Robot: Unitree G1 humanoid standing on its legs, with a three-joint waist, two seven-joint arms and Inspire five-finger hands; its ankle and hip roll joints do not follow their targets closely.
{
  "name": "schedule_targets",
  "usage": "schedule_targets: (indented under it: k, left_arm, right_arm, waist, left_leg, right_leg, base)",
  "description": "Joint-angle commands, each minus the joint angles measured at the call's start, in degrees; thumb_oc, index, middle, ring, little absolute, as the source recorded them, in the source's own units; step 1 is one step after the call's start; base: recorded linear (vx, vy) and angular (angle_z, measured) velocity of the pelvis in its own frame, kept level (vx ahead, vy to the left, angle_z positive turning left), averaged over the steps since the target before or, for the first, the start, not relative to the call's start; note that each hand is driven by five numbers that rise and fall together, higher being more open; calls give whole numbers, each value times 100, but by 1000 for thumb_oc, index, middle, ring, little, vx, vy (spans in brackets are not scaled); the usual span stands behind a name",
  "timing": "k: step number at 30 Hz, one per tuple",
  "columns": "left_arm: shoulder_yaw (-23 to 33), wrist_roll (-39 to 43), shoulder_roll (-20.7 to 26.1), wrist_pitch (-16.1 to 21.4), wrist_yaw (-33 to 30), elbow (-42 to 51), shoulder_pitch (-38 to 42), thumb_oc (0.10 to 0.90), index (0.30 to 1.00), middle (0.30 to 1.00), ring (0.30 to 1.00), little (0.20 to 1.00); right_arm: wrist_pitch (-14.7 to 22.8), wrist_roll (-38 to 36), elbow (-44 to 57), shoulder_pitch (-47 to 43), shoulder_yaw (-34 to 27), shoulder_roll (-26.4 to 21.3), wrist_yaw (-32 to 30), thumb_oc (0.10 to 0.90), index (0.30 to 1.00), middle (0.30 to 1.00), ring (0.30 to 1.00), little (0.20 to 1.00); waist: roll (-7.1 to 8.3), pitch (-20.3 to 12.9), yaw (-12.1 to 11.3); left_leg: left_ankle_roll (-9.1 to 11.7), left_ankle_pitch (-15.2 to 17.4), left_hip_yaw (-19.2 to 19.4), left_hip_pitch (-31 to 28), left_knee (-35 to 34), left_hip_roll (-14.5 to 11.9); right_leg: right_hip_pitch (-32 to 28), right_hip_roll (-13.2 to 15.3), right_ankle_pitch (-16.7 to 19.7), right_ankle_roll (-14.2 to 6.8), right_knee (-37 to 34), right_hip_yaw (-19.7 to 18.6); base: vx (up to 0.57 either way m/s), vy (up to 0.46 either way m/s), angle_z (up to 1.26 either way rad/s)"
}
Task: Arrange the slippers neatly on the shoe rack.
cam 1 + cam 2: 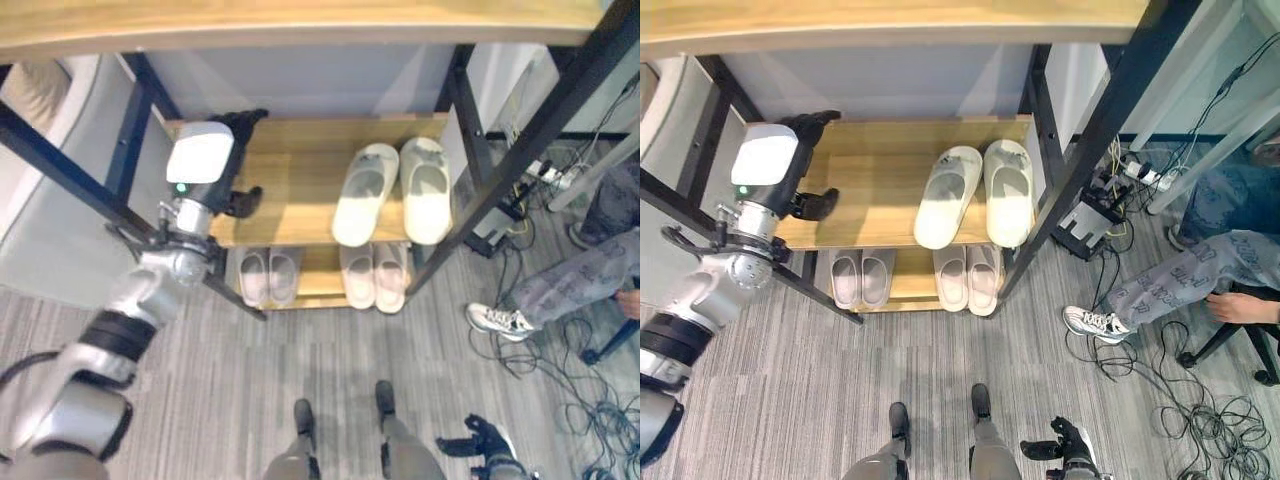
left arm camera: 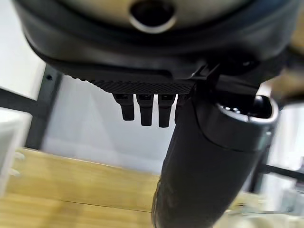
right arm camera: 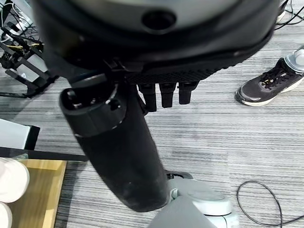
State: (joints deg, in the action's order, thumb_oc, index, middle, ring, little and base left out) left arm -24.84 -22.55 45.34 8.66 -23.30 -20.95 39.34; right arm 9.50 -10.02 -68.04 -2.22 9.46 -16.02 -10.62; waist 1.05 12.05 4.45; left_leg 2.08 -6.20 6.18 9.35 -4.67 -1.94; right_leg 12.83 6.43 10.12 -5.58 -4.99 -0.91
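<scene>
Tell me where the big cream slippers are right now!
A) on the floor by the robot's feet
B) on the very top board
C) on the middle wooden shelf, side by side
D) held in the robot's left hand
C: the cream slippers lie side by side on the middle shelf of the shoe rack, while the left hand is over that shelf's bare left end, holding nothing.

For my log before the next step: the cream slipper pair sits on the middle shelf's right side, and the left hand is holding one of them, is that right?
Not quite. The cream slipper pair does sit on the right side of the middle shelf, but the left hand holds nothing: the left eye view shows it over the bare left part of that shelf, apart from the slippers, its fingers straight.
</scene>
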Motion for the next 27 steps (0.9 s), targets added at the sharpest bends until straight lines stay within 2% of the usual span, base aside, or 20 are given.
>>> schedule_targets:
  k: [1, 2, 8, 12, 14, 23, 27]
  left_arm:
    - [434, 364, -260, 397, -256, 266, 648, 800, 900, 900, 900, 900]
    - [351, 426, -475, 463, -182, 398, 627, 800, 900, 900, 900, 900]
    - [-117, 366, -875, 454, -76, 336, 1018, 800, 900, 900, 900, 900]
    - [-252, 326, -961, 429, -92, 209, 1206, 800, 900, 900, 900, 900]
    - [-517, 196, -1020, 343, -153, -145, 1654, 800, 900, 900, 900, 900]
    - [-906, 44, -1148, 166, -291, -829, 2444, 800, 900, 900, 900, 900]
    - [-1170, -180, -1062, 66, -343, -1103, 2830, 800, 900, 900, 900, 900]
  right_arm:
    - [-21, 67, -84, 234, -59, -273, -174, 800, 900, 900, 900, 900]
    - [-37, 72, -110, 209, -45, -257, -183, 800, 900, 900, 900, 900]
    - [-76, 46, -132, 153, -57, -319, -234, 800, 900, 900, 900, 900]
    - [-70, 23, -128, 153, -67, -353, -255, 800, 900, 900, 900, 900]
    - [-47, -8, -141, 136, -75, -419, -308, 800, 900, 900, 900, 900]
    - [32, -120, -128, 159, -60, -403, -366, 800, 900, 900, 900, 900]
    - [56, -149, -115, 61, -33, -400, -373, 800, 900, 900, 900, 900]
  waist:
    - [-357, -416, -30]
    - [-382, -430, -19]
    - [-494, -415, 75]
    - [-522, -397, 111]
    - [-552, -334, 177]
    - [-480, -207, 294]
    - [-450, -148, 317]
  left_leg:
    - [11, 520, -302, 38, -33, 47]
    - [13, 532, -296, 1, -33, 39]
    - [25, 517, -254, 1, -33, 7]
    - [30, 507, -226, 27, -33, -8]
    - [39, 481, -157, 111, -33, -39]
    - [40, 434, -63, 326, -33, -59]
    - [35, 416, -52, 419, -33, -49]
  right_leg:
    - [-469, 102, -994, -377, 251, 266]
    - [-502, 93, -1010, -366, 239, 256]
    - [-481, 77, -988, -362, 193, 193]
    - [-434, 67, -967, -363, 180, 161]
    - [-313, 48, -915, -379, 158, 100]
    - [-42, 34, -833, -404, 152, 8]
    - [50, 46, -807, -414, 160, 6]
  base:
    - [30, -52, 0]
    - [30, -51, 0]
    - [16, -31, -2]
    - [7, -17, -4]
    - [6, -16, -8]
    - [12, -2, -13]
    - [7, 5, -4]
